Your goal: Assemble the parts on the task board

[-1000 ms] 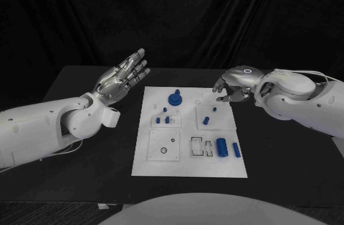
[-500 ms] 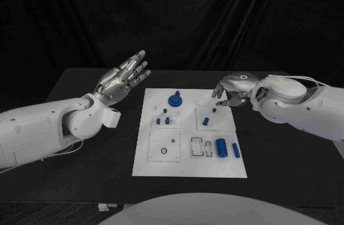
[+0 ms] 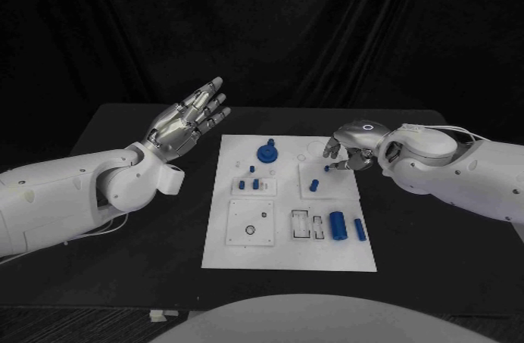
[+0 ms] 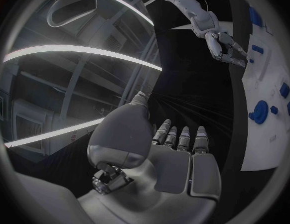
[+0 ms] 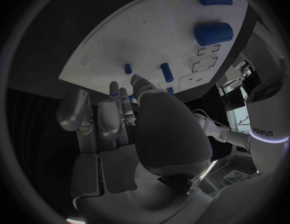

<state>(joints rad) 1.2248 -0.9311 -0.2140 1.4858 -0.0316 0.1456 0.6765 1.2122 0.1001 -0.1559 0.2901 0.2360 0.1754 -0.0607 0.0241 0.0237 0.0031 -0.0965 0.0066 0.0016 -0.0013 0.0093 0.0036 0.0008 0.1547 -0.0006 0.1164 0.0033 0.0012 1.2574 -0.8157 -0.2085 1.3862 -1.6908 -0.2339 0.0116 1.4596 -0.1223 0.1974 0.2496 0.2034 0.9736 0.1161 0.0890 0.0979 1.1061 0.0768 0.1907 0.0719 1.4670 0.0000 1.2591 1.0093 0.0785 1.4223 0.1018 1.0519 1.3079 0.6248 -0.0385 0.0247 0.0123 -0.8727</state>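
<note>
The right hand (image 3: 347,148) hangs over the far right corner of the task board (image 3: 286,258), fingers curled downward above a small blue peg (image 3: 326,166) near the right edge. Whether the fingertips already pinch anything I cannot tell; in the right wrist view they hover close over the plate with two small blue pieces just ahead of them, and no grasp is plain.

The left hand (image 3: 185,121) is raised off the board beyond its far left corner, palm flat, fingers spread wide and holding nothing.

On the board, a large round blue knob (image 3: 266,151) stands near the far edge at the middle. Short blue pegs (image 3: 249,182) stand in a small plate by the left edge, and another blue peg (image 3: 313,184) sits in the matching plate on the right. Toward the near right, a thick blue cylinder (image 3: 338,225) and a slimmer blue pin (image 3: 360,228) lie loose on their sides beside an open slotted fixture (image 3: 306,224). A square plate with a hole (image 3: 250,222) sits by the near left.

By my judgement the assembly is partly done: the knob and several pegs look seated, the two lying cylinders remain to be placed.

The word "sharpa" shows upside down on a white robot body in the right wrist view; the board carries no legible writing.
</note>
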